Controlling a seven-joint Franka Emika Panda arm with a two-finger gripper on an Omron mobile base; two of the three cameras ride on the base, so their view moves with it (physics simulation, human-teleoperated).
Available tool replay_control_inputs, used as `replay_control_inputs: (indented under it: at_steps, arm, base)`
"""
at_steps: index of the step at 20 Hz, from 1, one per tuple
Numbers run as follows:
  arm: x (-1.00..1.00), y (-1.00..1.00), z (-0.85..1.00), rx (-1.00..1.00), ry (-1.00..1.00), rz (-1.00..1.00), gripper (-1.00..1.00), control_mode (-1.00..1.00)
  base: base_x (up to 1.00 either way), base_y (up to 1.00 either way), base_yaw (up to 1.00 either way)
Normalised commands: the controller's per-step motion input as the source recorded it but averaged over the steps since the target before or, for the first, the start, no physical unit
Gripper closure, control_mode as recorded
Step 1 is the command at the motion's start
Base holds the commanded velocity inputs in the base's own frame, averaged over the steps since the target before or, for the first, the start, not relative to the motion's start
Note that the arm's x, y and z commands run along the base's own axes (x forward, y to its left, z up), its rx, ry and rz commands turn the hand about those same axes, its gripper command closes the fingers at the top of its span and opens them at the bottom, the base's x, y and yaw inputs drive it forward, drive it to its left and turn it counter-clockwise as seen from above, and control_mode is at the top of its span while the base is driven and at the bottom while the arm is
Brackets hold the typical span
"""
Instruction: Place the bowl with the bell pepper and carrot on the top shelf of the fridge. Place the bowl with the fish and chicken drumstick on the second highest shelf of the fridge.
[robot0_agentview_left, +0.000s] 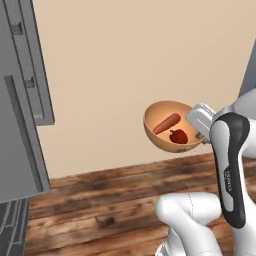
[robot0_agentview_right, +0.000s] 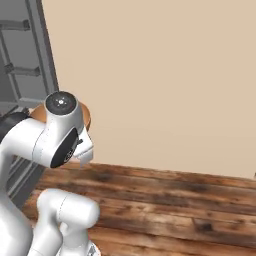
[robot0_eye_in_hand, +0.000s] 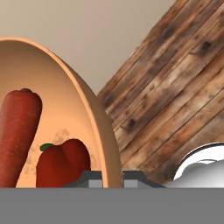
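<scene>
At the bottom centre of the hand view the two-finger gripper (robot0_eye_in_hand: 111, 178) was closed tight on the thin rim of the round, smooth orange-tan bowl (robot0_eye_in_hand: 65, 109), one dark finger tip to each side of the wall, and no legible label or writing appeared there. Inside the bowl lay the tapered orange-red carrot (robot0_eye_in_hand: 17, 131) at lower left and the glossy dark red bell pepper (robot0_eye_in_hand: 63, 162) beside it. In the left base view the bowl (robot0_agentview_left: 155, 135) hung tilted at centre right, in the air, with knotty brown wooden floor planks (robot0_agentview_left: 100, 200) below and a plain matte beige wall (robot0_agentview_left: 140, 55) beyond; small dark lettering on the arm's black joint cover was too small to read.
</scene>
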Motion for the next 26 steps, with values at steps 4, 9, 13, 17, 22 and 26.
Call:
replay_control_inputs:
  at_steps: [4, 9, 13, 17, 22, 26]
  arm:
    - [0.00, 0.00, 0.00, 0.00, 0.00, 0.00, 1.00, 1.00]
    - [0.00, 0.00, 0.00, 0.00, 0.00, 0.00, 1.00, 1.00]
    - [0.00, 0.00, 0.00, 0.00, 0.00, 0.00, 1.00, 1.00]
    - [0.00, 0.00, 0.00, 0.00, 0.00, 0.00, 1.00, 1.00]
    - [0.00, 0.00, 0.00, 0.00, 0.00, 0.00, 1.00, 1.00]
    - [0.00, 0.00, 0.00, 0.00, 0.00, 0.00, 1.00, 1.00]
  base:
    - [1.00, -0.50, -0.13]
    - [1.00, -0.86, -0.02]
    - [0.82, -0.94, 0.20]
    - [0.35, -0.48, 0.68]
    - [0.45, -0.14, 0.89]
    - [0.51, -0.27, 0.78]
